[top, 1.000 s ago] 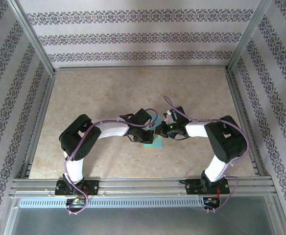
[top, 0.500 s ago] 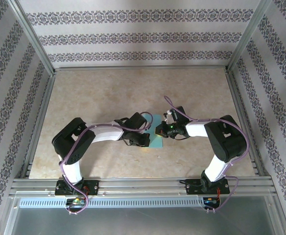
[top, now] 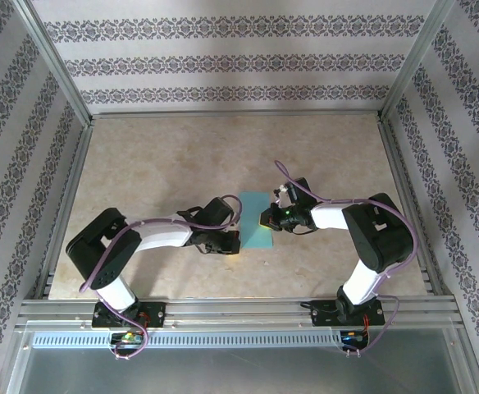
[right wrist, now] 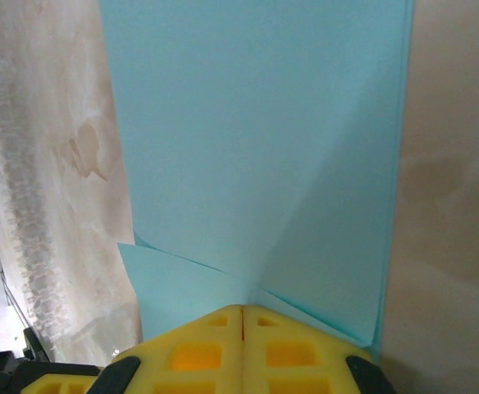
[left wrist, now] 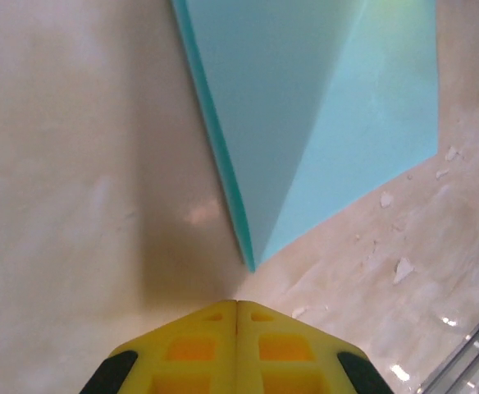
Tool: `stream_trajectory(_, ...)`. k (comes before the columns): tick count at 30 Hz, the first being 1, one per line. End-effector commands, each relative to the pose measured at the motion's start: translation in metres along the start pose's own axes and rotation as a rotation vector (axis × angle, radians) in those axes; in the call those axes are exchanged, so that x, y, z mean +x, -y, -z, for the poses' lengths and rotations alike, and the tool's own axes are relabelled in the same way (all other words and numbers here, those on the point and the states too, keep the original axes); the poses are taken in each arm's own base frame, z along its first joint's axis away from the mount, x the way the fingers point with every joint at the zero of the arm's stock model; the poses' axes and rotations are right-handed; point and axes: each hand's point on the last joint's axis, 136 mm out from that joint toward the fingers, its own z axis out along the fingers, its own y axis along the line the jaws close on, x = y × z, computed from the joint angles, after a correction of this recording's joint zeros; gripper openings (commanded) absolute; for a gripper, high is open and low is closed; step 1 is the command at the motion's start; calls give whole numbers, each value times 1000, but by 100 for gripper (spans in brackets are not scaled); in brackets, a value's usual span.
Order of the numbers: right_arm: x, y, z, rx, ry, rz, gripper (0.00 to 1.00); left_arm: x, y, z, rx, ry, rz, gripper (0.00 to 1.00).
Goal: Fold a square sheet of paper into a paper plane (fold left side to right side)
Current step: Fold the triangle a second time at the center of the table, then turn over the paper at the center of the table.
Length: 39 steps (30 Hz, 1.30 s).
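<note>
1. Beige marbled surface [top: 157, 164] spreads across the cell you are working in. Walls [top: 223, 57] papered in dark floral bands close it in, and a metal rail [top: 223, 308] runs along the near edge.
2. Your left arm [top: 141, 238] lies low and reaches rightward over the surface towards the middle.
3. Your left fingers [left wrist: 219, 320] are pressed together, with only a thin seam between the yellow pads, and they hold nothing. From above they [top: 231, 241] sit just beside the lower left corner of the paper.
4. The sheet of paper [left wrist: 321, 123] lies flat on the surface just ahead of the left fingers. A sharp folded corner points back at their tips and stops short of them, with a strip of bare surface between. A diagonal crease runs up from that corner, and the sheet's left edge shows as a darker, layered line.
5. Seen from above, the cyan sheet [top: 254, 212] is a tall, narrow folded shape between the two sets of fingers.
6. Your right fingers [right wrist: 223, 324] are also together, pad against pad. Their tips sit over the near edge of the sheet [right wrist: 256, 148], which stretches away ahead of them. Two creases meet right at the tips, and a small flap sticks out to the left. You cannot tell whether the tips bear down on the paper. From above they [top: 266, 220] meet the sheet's right edge.
7. Your right arm [top: 375, 234] bends in from the right, its elbow well out from the fingers.
</note>
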Motion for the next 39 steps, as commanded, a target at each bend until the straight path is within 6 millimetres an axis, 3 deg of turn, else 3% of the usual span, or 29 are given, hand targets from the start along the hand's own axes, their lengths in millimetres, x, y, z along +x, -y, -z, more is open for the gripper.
stream_trajectory(1,-3,-5,14,24,27,15,15,-21,8,21,41,109,12,12)
stream_trajectory(5,-18,-31,39,-29,112,78,32,-51,9,41,122,216,55,25)
stream_trajectory(8,-25,-31,56,-24,180,96,46,-71,12,49,182,266,59,28)
stream_trajectory(14,-26,-21,76,-32,242,89,71,-94,26,37,234,236,9,31)
stream_trajectory(18,-21,-16,82,-33,253,85,79,-103,36,25,290,209,2,33)
stream_trajectory(25,-9,-9,83,-40,240,67,80,-110,24,6,241,199,0,33)
stream_trajectory(28,-5,-10,83,-51,230,69,78,-113,25,5,248,206,-6,18)
stream_trajectory(31,-1,-13,81,-73,207,71,73,-115,25,11,237,243,-12,0)
stream_trajectory(36,6,-19,72,-105,167,60,57,-119,26,35,238,360,-26,0)
stream_trajectory(39,8,-27,63,-126,145,66,54,-119,29,45,272,412,-14,0)
